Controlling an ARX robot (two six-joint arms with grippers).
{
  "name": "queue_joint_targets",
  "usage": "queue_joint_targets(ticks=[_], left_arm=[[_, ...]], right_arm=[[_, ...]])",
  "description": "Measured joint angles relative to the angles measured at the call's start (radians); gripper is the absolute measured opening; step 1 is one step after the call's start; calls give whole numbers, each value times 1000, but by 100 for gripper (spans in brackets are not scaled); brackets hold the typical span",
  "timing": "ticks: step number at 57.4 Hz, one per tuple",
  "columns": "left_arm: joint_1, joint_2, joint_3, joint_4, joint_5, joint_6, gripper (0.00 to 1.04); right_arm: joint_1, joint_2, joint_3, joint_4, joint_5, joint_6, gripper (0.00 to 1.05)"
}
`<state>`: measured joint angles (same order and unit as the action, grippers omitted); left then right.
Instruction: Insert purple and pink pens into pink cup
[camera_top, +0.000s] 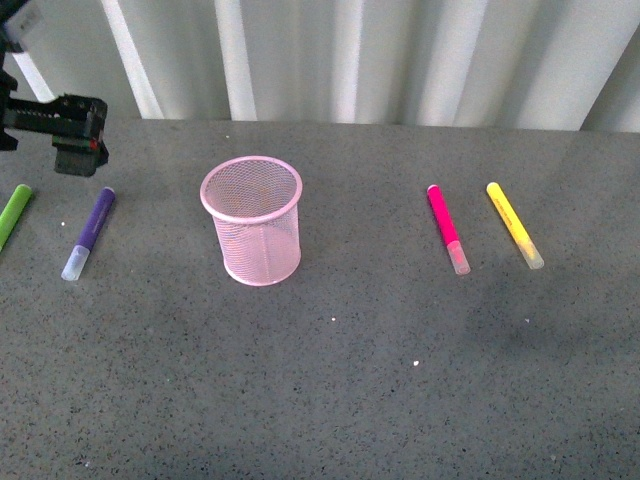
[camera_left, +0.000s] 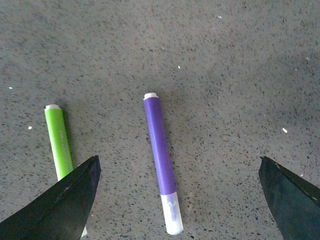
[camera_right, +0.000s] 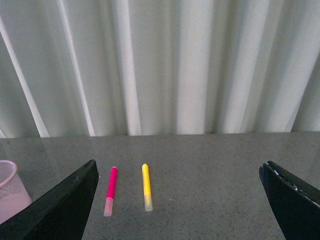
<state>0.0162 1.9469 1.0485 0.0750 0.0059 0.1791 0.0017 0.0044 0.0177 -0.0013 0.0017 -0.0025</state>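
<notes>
The pink cup (camera_top: 252, 220) stands upright on the grey table, left of centre. The purple pen (camera_top: 90, 232) lies flat to its left. The pink pen (camera_top: 448, 228) lies flat to its right. My left gripper (camera_top: 78, 135) is open, held above the table just behind the purple pen. In the left wrist view the purple pen (camera_left: 161, 158) lies between the open jaws of my left gripper (camera_left: 177, 200), untouched. My right gripper (camera_right: 177, 200) is open and empty; the pink pen (camera_right: 110, 190) lies far ahead of it. The right gripper is out of the front view.
A green marker (camera_top: 13, 214) lies at the far left, beside the purple pen; it also shows in the left wrist view (camera_left: 59, 142). A yellow marker (camera_top: 514, 224) lies right of the pink pen. A white pleated curtain (camera_top: 400, 55) closes off the table's back edge.
</notes>
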Motion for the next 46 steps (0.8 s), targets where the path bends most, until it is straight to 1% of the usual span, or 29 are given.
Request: queue_joint_targets(ticks=[10,17,29,46], left_arm=[[-5,41,8,-11,2,6,98],[-5,74,33,-47,10,13,98],[0,131,85,-56,-14,19,98],[21,205,174,-99,-22,-13,98]], right_arm=[[0,0,0,0,0,0,98],[0,0,0,0,0,0,98],[0,0,0,0,0,0,98],[0,0,0,0,0,0,98]])
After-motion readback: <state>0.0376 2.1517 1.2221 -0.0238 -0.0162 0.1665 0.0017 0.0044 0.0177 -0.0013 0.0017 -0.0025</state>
